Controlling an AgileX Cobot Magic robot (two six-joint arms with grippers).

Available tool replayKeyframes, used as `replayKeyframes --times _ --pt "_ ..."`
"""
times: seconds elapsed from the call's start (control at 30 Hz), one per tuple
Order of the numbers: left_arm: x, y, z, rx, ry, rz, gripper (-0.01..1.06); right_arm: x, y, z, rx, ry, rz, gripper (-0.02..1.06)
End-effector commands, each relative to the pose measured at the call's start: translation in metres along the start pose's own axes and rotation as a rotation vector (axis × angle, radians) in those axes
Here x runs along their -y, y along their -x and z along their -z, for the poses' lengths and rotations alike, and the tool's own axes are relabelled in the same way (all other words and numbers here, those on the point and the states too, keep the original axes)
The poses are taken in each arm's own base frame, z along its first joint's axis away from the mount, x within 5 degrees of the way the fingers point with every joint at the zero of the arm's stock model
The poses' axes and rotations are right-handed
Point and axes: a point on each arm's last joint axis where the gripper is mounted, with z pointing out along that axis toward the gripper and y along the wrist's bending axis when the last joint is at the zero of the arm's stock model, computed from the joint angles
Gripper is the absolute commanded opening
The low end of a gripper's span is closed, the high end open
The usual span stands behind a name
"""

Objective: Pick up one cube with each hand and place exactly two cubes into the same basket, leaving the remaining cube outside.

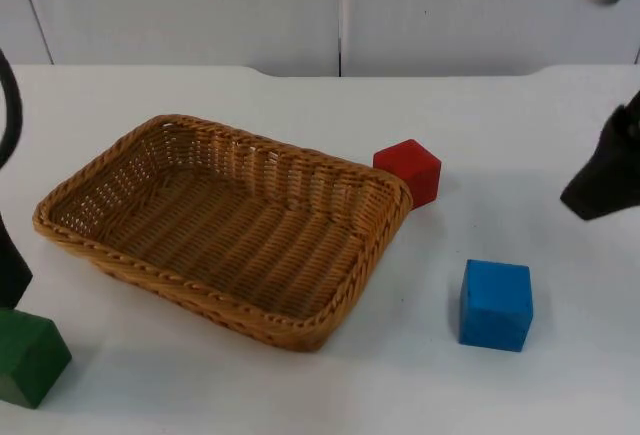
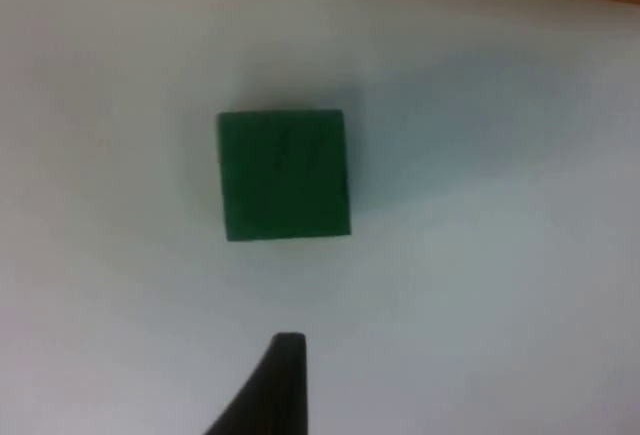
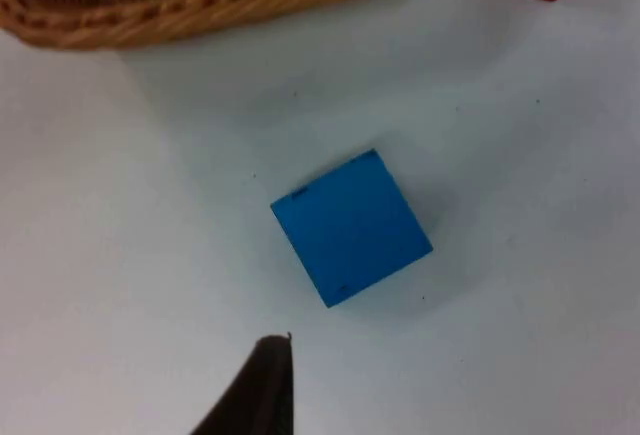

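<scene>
Top view: empty basket (image 1: 225,230) on white surface (image 1: 500,135). Green cube (image 1: 28,355) just off basket's near-left corner, blue cube (image 1: 496,304) right of basket, red cube (image 1: 409,171) touching its far-right corner. Left end effector (image 2: 285,375) hovers over green, right end effector (image 3: 262,380) over blue; finger spacing of either cannot be told. Cubes look rigid, light, smooth; grip opposite flat faces. Blue sits rotated, so wrist alignment likely needed. Basket wall crowds red.
</scene>
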Motion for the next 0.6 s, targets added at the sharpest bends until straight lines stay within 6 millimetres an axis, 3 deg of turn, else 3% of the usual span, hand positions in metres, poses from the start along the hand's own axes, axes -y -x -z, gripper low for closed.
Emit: replayKeyframes --times 0.0,0.33,0.57 --pt "-0.003 0.006 -0.006 0.013 0.029 -0.023 1.05 0.001 0.002 -0.01 -0.01 0.007 0.061 1.05" --pt "-0.015 0.019 -0.038 -0.023 0.051 -0.037 1.05 0.005 -0.001 -0.055 -0.067 0.049 0.18 1.05" --pt "-0.021 0.021 -0.065 -0.106 0.045 -0.041 1.05 -0.005 0.004 -0.087 -0.092 0.1 0.253 1.05"
